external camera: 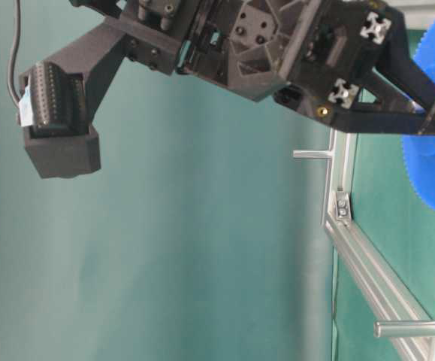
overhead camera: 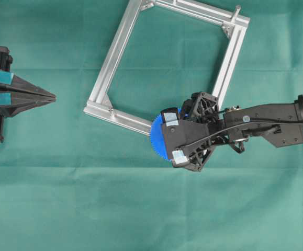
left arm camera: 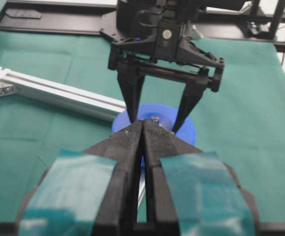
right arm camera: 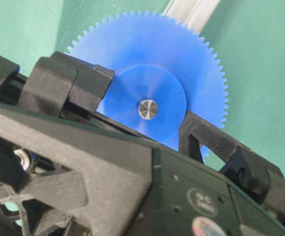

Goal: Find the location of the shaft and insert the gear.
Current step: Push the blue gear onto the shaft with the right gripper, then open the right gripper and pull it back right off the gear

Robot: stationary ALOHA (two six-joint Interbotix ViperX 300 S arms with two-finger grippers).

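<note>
Gear first: it's the big blue toothed disc sitting at the lower corner of the aluminium frame, right where the two rails meet, and in the right wrist view a silver pin tip pokes up through the centre hole of its raised hub. So the gear looks threaded onto a pin there, though I can't tell from these shots whether that pin carries wire loops. The right gripper has its fingers spread either side of the hub and pressed against it, so it's gripping the gear by the hub, with the disc flat over the green cloth. From overhead most of the gear is hidden under the gripper body, only a blue arc of teeth shows on the left side. Another silver pin stands at the far corner of the frame, well apart from the gear. The left gripper is parked at the left edge of the table, jaws fully closed with nothing between them, well away from the frame.
</note>
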